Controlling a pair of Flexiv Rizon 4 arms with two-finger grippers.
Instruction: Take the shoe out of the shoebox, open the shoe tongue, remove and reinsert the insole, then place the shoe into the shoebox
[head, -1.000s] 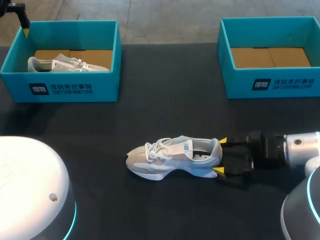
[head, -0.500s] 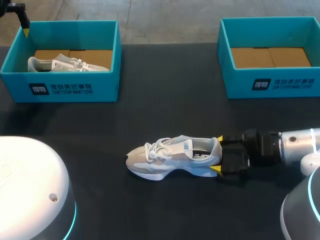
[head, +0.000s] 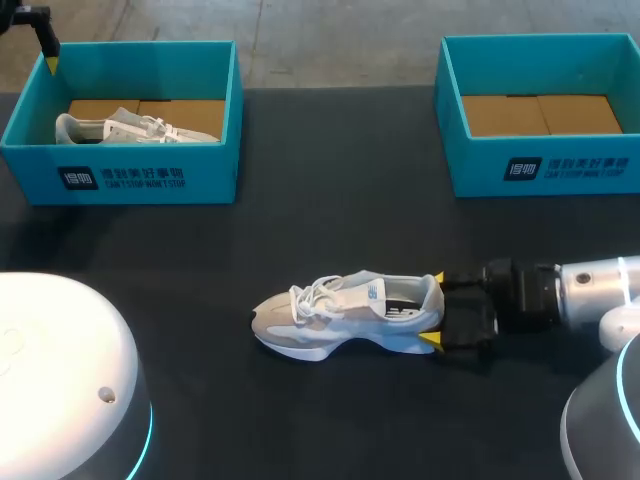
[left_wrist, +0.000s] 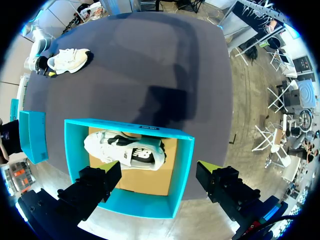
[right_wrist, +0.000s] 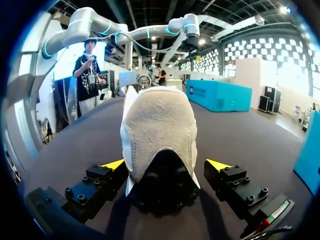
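Right gripper (head: 437, 310) lies low at the heel of the shoe (head: 345, 315), released, with one yellow tip on each side of the heel and a small gap showing on at least one side. The shoe rests on its sole near the middle of the desk (head: 330, 210), closer to the near edge, with its toe toward the left edge. This looks like bracing the heel before the tongue is opened. The fingers should close low on the stiff heel cup, not on the soft collar, and firmly enough to stop the shoe sliding while the sole stays flat. Left gripper (left_wrist: 157, 172) hangs released over the left shoebox (head: 120, 175) at the far left corner, which holds a second shoe (head: 130, 127). It will have to travel to the laces.
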